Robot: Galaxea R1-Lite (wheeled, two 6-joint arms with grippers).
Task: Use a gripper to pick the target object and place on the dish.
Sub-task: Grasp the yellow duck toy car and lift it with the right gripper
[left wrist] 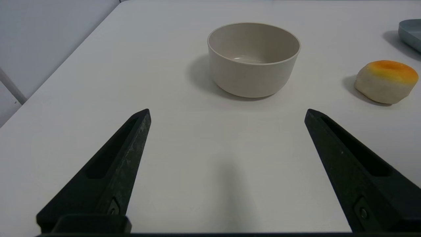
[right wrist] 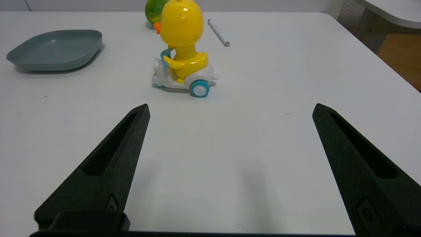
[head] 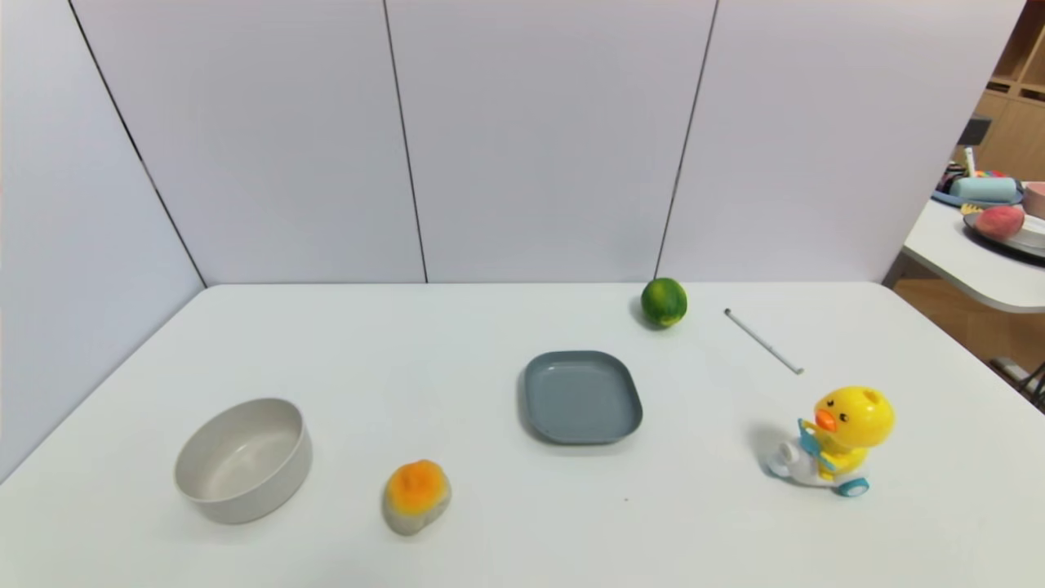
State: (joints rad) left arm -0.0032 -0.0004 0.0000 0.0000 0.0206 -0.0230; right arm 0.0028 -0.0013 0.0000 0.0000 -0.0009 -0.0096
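Two hands wait over the near side of the white surface, and neither holds anything. The right hand stands wide, its black fingers well apart, with the yellow toy duck upright on its wheels just beyond the fingertips. The left hand is wide too, parked short of the beige bowl.

Getting to the duck looks like the step now, a job for the right hand. I'd bring it forward and a little to its left until the toy sits between the fingers, low enough to pinch the body rather than the big glossy head, which would probably slip. Wheels may let it roll if one finger nudges first, so centre it, then close evenly.

The duck seems smooth, hard plastic, all round curves on a white base with blue wheels. Farther out and to the right hand's left lies the dish, flat, grey-blue, rounded-square, low-rimmed. A green ball sits beyond the duck, its skin mottled.
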